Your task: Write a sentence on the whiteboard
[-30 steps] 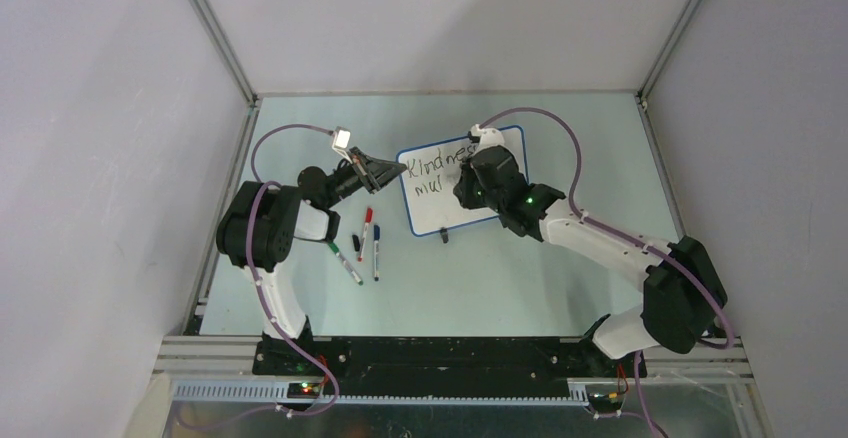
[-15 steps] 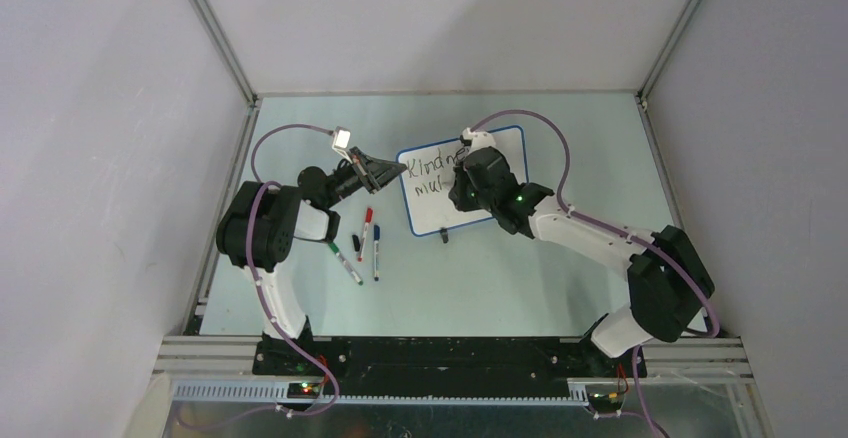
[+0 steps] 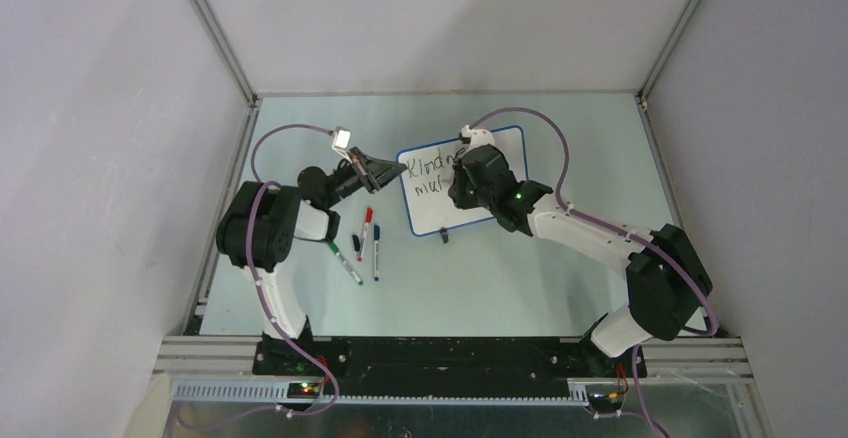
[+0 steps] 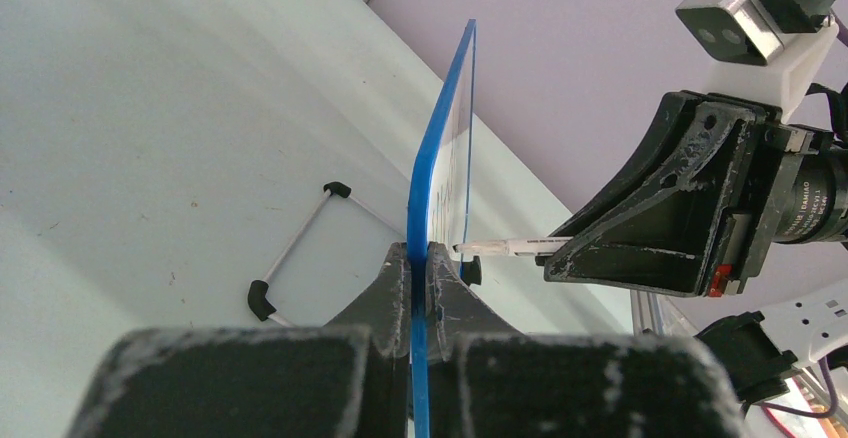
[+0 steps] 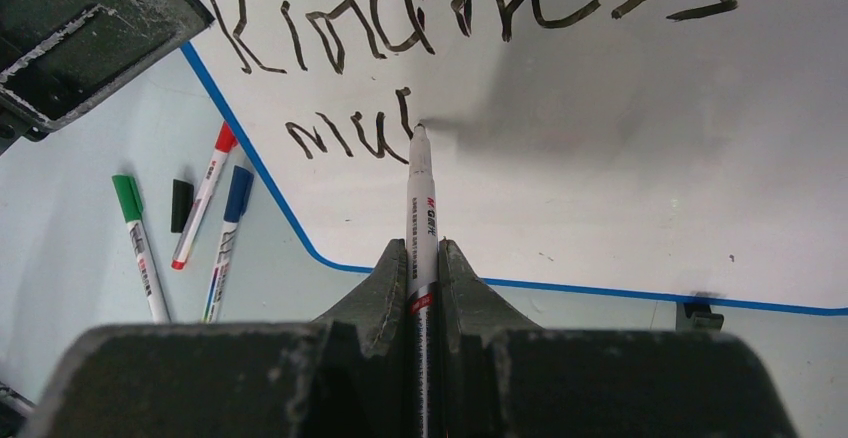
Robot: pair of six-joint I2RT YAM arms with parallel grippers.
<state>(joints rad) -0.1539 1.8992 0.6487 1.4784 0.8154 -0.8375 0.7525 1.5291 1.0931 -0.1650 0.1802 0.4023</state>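
The whiteboard (image 3: 440,213) stands tilted at mid-table, white with a blue rim. My left gripper (image 3: 398,170) is shut on its left edge; in the left wrist view the jaws (image 4: 420,250) pinch the blue rim (image 4: 440,148). My right gripper (image 5: 422,248) is shut on a white-barrelled black marker (image 5: 421,188), and the marker's tip touches the board just right of "mul". The sentence (image 5: 450,8) reads "Kindness" on top, with "mul" below it. In the top view the right wrist (image 3: 480,180) covers part of the writing (image 3: 430,168).
On the table left of the board lie a green marker (image 3: 345,262), a red marker (image 3: 365,232), a blue marker (image 3: 376,251) and a loose black cap (image 3: 356,242). A small black foot (image 3: 444,237) sticks out under the board's near edge. Walls enclose the table.
The right arm has slid a little to the left over the board and now covers more of "Kindness". The left arm and the board have stayed put.
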